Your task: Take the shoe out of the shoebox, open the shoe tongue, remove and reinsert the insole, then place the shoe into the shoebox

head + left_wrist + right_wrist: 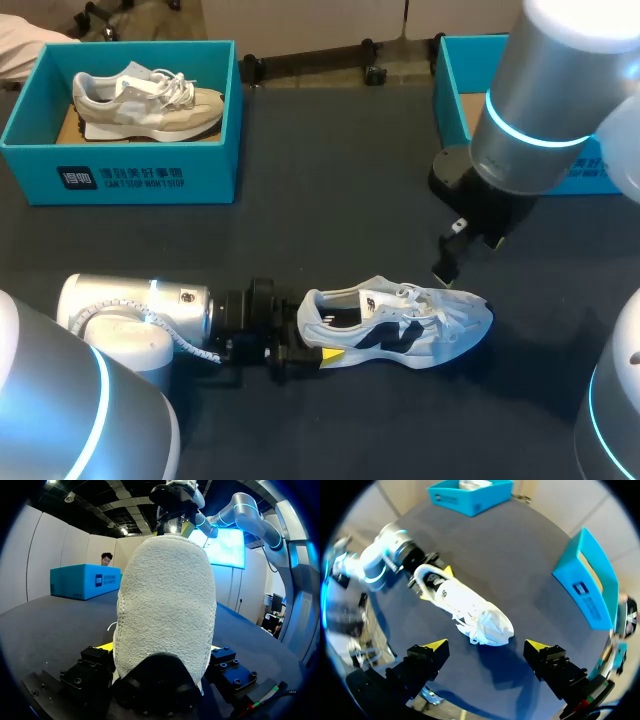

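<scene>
A white and navy shoe [405, 325] stands upright on the dark table, toe to the right. My left gripper [312, 336] comes in low from the left, its fingers [447, 570] pressing the heel [165, 605] from both sides. In the left wrist view the heel fills the space between the fingers. My right gripper [462, 255] hangs open above the laces and toe [490, 625], apart from the shoe, with nothing between its yellow tips [436, 644].
A blue shoebox [120, 175] at the back left holds a beige shoe [145, 100]. A second blue shoebox [452, 80] stands at the back right, partly hidden behind my right arm. Bare table lies between the boxes and the shoe.
</scene>
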### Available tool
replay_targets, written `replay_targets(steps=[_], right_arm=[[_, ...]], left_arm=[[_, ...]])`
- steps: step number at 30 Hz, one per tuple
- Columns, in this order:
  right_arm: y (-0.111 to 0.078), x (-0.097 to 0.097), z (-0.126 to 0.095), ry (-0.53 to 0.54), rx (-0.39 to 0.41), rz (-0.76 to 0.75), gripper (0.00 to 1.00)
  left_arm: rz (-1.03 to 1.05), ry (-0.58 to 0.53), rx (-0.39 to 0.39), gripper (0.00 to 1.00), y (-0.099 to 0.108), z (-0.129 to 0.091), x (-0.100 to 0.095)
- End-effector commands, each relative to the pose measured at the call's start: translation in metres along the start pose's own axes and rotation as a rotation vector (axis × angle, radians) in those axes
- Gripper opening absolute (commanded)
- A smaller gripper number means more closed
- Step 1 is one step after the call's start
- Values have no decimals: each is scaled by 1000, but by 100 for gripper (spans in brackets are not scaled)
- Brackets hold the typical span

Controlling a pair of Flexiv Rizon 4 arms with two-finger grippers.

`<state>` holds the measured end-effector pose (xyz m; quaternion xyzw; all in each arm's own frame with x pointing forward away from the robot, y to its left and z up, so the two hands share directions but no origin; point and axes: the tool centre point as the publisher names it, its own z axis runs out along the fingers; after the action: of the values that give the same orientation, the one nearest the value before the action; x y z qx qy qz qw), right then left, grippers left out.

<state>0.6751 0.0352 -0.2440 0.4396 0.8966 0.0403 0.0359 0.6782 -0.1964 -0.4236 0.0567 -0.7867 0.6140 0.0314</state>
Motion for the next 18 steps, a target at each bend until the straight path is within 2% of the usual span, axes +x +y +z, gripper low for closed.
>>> replay_targets(steps=[1,3,5,11,15,18], right_arm=[[21,14,2,-129,83,233,100],[31,25,7,-137,76,272,100],[37,33,12,-170,112,326,100],[44,47,22,-206,136,455,100],[47,61,26,-236,124,510,100],[45,69,30,-240,84,546,100]], left_arm=[[-1,2,-4,0,7,-4,-1],[-1,2,-4,0,7,-4,-1],[-1,2,-4,0,7,-4,-1],[-1,2,-4,0,7,-4,-1],[-1,2,-4,0,7,-4,-1],[-1,2,-4,0,7,-4,-1]])
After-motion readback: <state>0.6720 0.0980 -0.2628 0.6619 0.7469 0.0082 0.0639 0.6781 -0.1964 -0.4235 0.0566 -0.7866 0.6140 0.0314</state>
